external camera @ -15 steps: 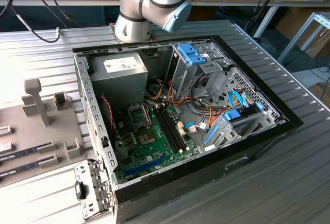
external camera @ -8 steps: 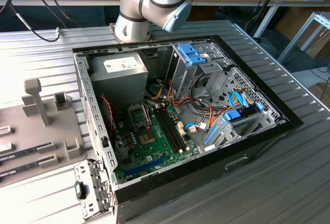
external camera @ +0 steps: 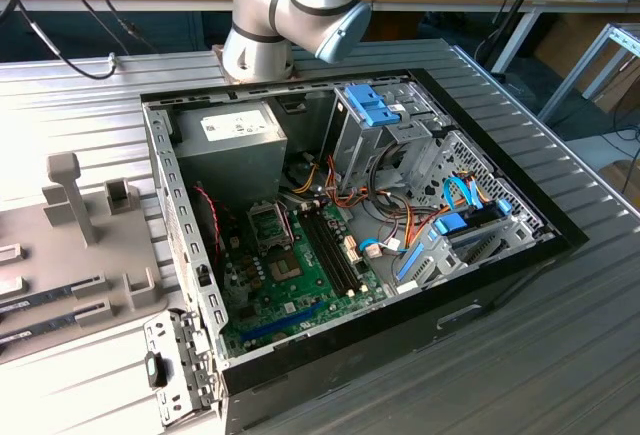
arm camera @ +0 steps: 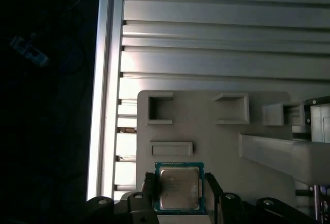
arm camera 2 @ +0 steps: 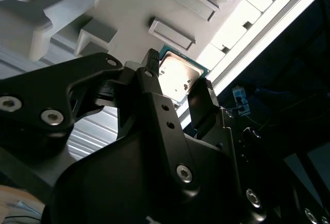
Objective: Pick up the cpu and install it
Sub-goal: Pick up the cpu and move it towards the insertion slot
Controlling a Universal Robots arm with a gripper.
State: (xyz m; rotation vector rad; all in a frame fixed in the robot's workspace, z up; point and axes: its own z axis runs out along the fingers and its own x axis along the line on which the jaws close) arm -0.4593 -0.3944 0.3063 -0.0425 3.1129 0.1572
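Pinching the cpu (arm camera: 179, 187) by two opposite edges, the black pincer (arm camera 2: 179, 73) hangs over the grey fixture tray (arm camera: 221, 154); chip near the tray's edge, just beside its shallow rectangular recess (arm camera: 170, 148).

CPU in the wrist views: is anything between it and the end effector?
Nothing visible. In both wrist views the end effector sits directly around the cpu, one side on each edge, and the grey fixture plate lies behind it.
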